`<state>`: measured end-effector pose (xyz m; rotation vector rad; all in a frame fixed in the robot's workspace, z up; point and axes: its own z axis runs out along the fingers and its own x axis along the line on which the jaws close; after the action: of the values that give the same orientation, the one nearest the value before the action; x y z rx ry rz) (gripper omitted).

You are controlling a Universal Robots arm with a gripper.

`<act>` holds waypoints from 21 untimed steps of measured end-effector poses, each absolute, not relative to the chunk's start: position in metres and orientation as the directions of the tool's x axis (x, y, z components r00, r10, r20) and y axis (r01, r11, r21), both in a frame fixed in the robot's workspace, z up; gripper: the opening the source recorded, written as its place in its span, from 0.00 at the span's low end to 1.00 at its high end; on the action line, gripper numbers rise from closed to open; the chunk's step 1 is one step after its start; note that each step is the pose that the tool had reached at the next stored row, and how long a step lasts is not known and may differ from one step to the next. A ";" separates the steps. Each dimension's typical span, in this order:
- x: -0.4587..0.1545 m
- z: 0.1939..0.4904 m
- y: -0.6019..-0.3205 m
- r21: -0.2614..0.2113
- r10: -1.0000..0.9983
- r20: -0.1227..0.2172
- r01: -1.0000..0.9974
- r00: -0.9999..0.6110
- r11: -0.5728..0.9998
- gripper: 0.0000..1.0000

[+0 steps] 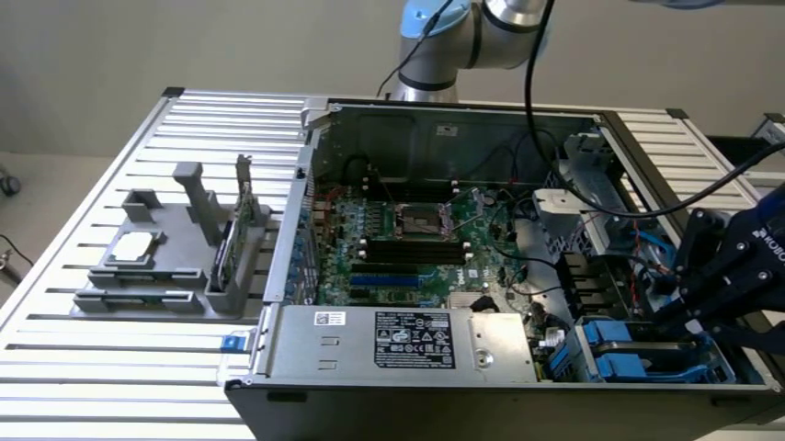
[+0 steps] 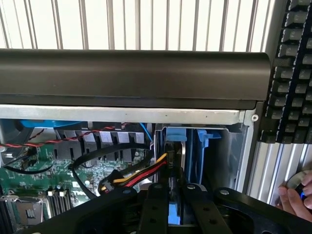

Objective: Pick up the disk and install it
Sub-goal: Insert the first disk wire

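Disk sits low in the drive bay at the case's front corner, on the exterior view's right, blue carrier upright among the blue bay rails. Gripper is right over it, fingers narrowed down around the carrier's top edge; looks like it's clamped on the disk, though the actual contact is masked by the finger bodies. Risks: carrier looks not fully seated, so if it's skewed against the rails it'll bind or jam on any push. The yellow/red/black power cable and black loop run just beside the slot; they could get pinched between carrier and bay wall or snagged by the fingers. A person's hand is near the case's outer side, beside a keyboard, which is a collision concern. Hard to tell: how deep the disk sits, whether the rear connector lines up, and the label side of the drive. Case front panel cuts off the bay's lower end.
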<state>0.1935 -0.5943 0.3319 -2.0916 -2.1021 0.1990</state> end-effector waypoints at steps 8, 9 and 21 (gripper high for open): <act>0.193 0.334 -0.594 -0.213 1.000 0.025 0.977 -0.002 0.007 0.18; 0.193 0.335 -0.594 -0.213 1.000 0.025 0.977 -0.002 0.007 0.18; 0.191 0.374 -0.594 -0.213 1.000 0.026 0.977 -0.002 0.007 0.25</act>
<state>0.1910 -0.5943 0.3736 -2.0916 -2.1014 0.1991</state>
